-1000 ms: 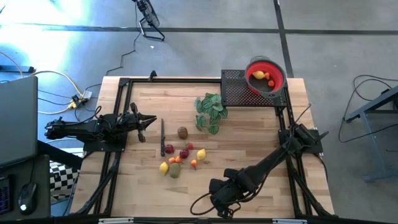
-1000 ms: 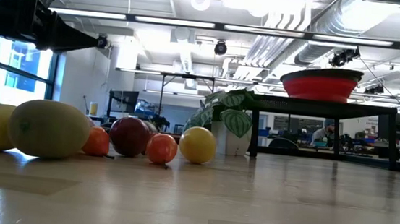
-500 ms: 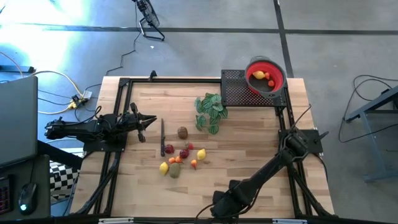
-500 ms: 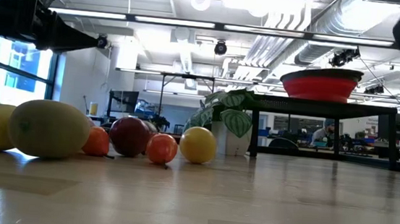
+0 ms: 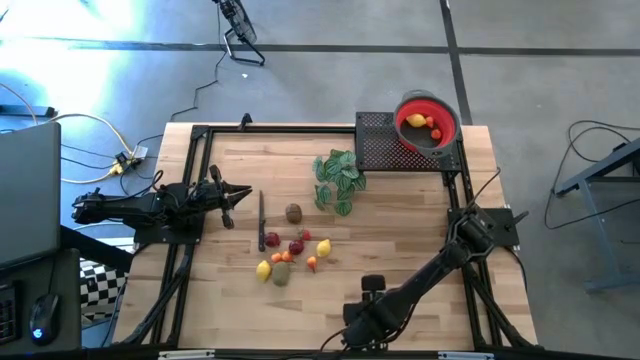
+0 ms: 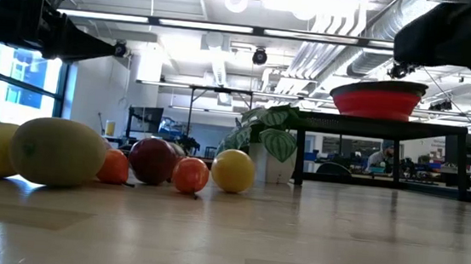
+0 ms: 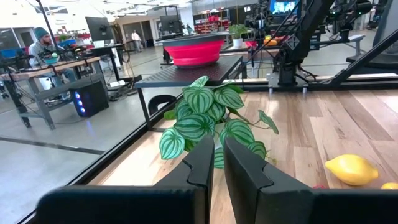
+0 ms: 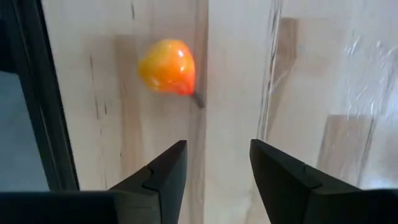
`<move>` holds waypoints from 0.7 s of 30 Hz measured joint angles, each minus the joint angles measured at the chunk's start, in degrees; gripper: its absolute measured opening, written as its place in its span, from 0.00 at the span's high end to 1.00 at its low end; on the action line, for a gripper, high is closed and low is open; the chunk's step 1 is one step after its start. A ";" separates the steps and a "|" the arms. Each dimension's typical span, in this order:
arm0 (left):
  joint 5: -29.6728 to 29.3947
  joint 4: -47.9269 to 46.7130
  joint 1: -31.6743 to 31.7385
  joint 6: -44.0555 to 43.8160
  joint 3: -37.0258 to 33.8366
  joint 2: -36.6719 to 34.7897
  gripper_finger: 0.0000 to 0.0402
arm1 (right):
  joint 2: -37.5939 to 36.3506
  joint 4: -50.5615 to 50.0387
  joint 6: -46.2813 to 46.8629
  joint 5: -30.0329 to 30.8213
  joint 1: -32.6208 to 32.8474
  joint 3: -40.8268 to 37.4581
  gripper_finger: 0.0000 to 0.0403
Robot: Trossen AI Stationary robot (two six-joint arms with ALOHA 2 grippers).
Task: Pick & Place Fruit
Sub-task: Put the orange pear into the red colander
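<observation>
- the right hand (image 8: 216, 150) is the one at work, over the near edge of the tabletop (image 5: 400, 210); its two fingers stand apart with clear wood showing between them, and nothing is in them
- an orange-yellow fruit (image 8: 166, 67) with a short dark stem lies loose on the wood ahead of that hand, close beside the dark rail along the tabletop's edge; the arm hides this piece in the high view
- the relation that matters: the fruit is not centred on the gap but sits off toward one finger, and well ahead of the tips, so the hand would likely need to shift sideways and go forward and down before closing
- its long axis, from round end to stem, runs slantwise to the line between the fingers; a grip across the round body looks safer than one near the stem
- the rest of the fruit cluster (image 5: 290, 255) lies mid-tabletop, between the two arms, with a brown piece (image 5: 293, 212) a little apart
- a few pieces already lie in the red bowl (image 5: 445, 112), which sits on a black mesh stand (image 5: 380, 145) at the far right corner, well apart from the stray fruit
- the leafy sprig (image 5: 338, 178) lies between the cluster and the bowl
- the left hand (image 7: 219, 160) waits at the left side, fingers nearly together and empty, pointed toward the sprig, with a lemon (image 7: 351, 169) off to one side
- the right arm is plainly the nearer one to the stray piece
</observation>
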 joint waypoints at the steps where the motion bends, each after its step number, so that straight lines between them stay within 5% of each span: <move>1: 0.01 0.01 -0.01 0.02 0.00 0.00 0.92 | -0.10 1.74 -0.42 0.25 -0.07 -0.64 0.58; 21: -0.01 -0.01 0.00 0.02 0.00 0.00 0.92 | -0.19 15.55 -3.07 -0.03 -0.11 -8.61 0.59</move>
